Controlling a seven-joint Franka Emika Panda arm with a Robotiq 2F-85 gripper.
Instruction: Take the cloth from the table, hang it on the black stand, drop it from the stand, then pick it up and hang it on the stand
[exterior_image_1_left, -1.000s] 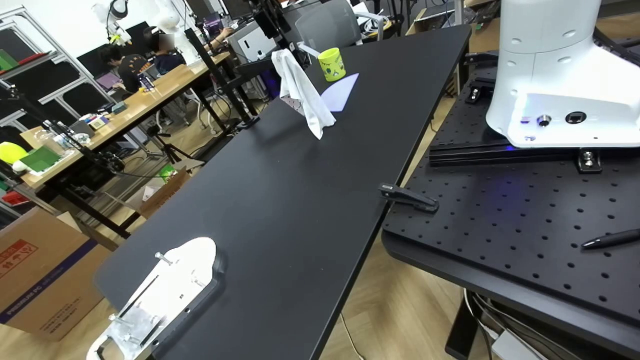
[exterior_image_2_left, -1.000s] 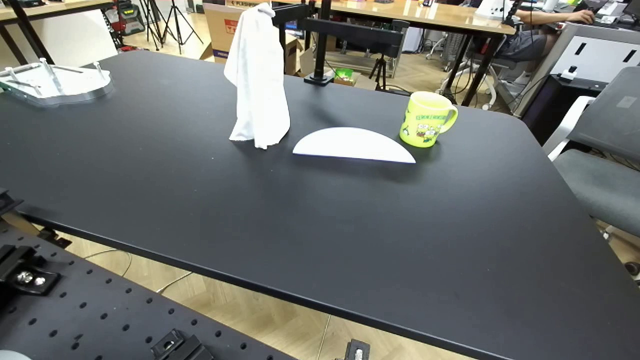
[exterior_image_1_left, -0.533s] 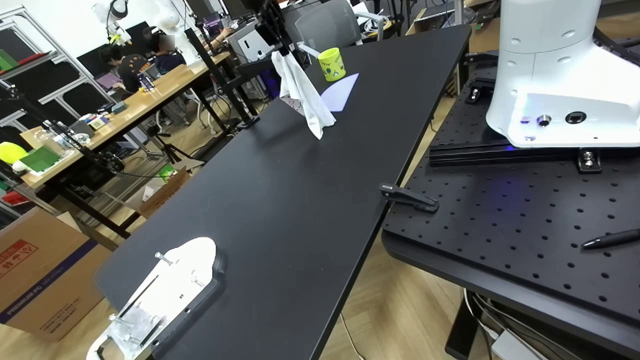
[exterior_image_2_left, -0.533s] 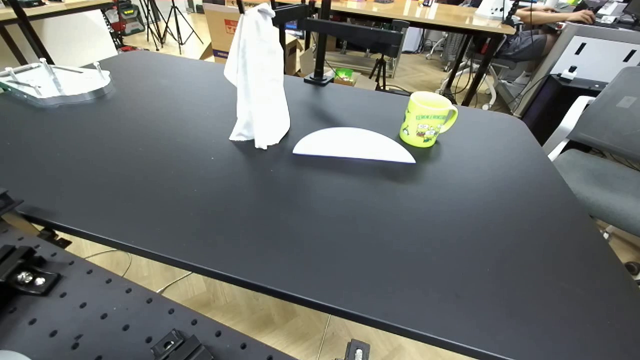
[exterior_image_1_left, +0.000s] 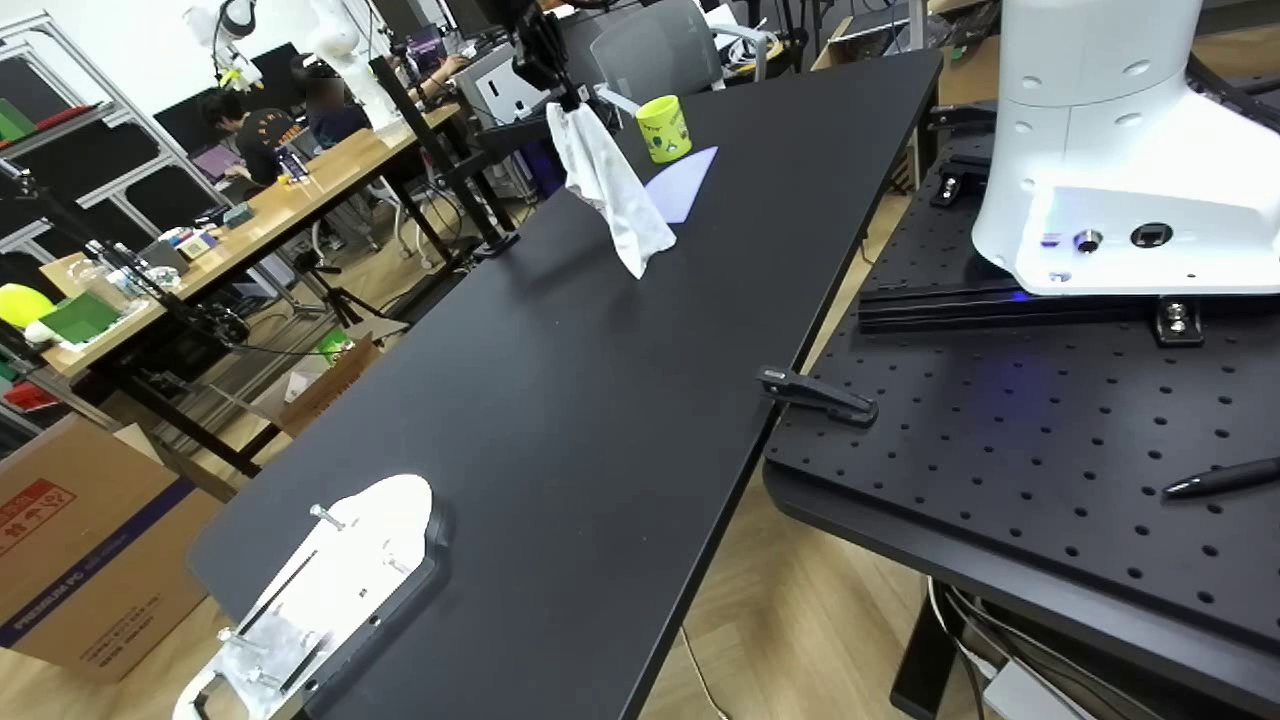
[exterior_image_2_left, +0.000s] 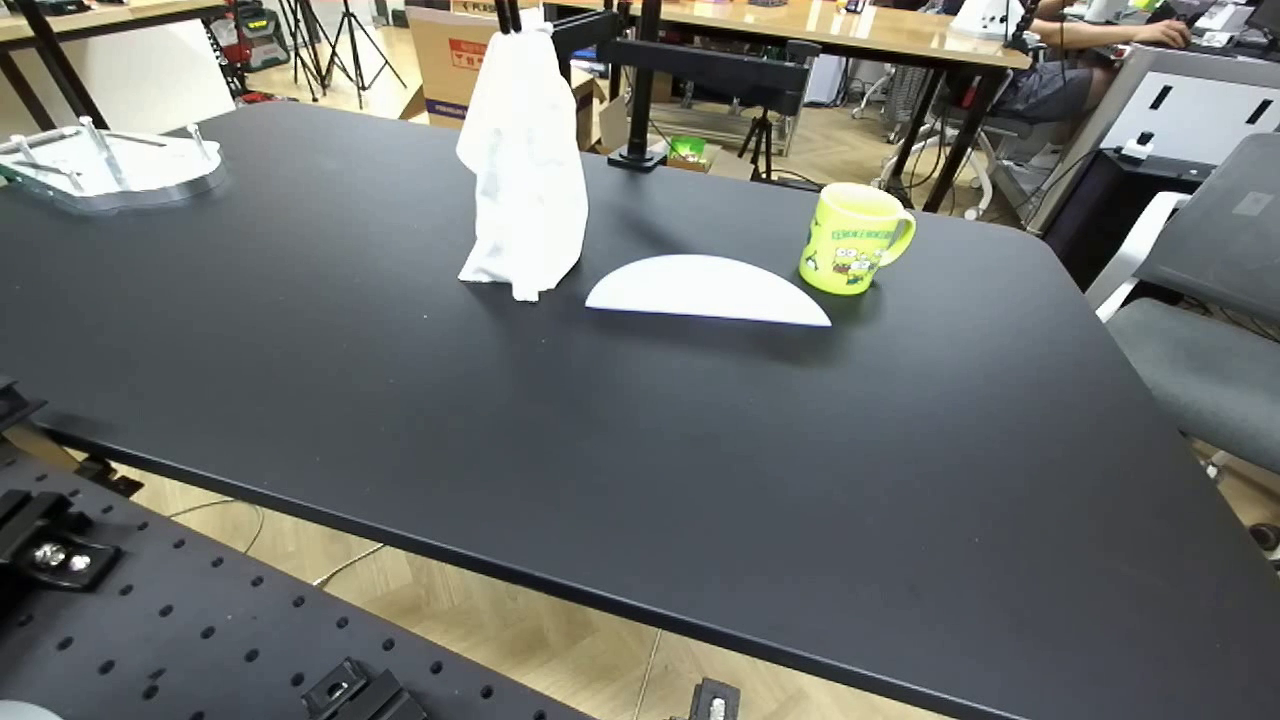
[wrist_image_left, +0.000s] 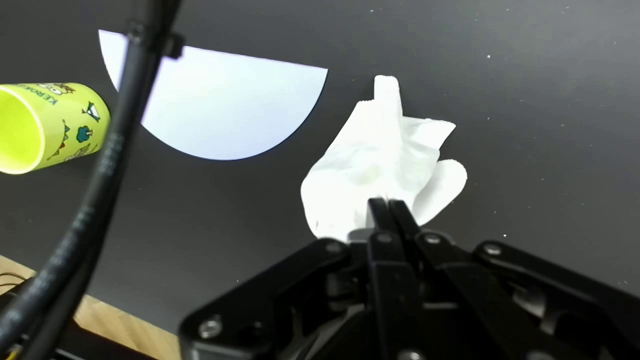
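The white cloth hangs lengthwise beside the black stand, its lower end close to the table. Its top meets the end of the stand's side arm; whether it still rests on that arm I cannot tell. My gripper comes down from above, right at the cloth's top, in both exterior views. In the wrist view the gripper has its fingers pressed almost together, with a sliver of white between the tips and the cloth spreading below. The stand is out of view there.
A yellow-green mug stands to one side of the cloth, with a flat white half-disc between them. A white metal fixture sits at the table's far end. A black stapler-like piece lies across the near table edge.
The jaws have come together on the cloth's top, and the fingers have dropped into view. The cloth has shifted slightly sideways and its folds have changed. Mug and half-disc are unmoved.
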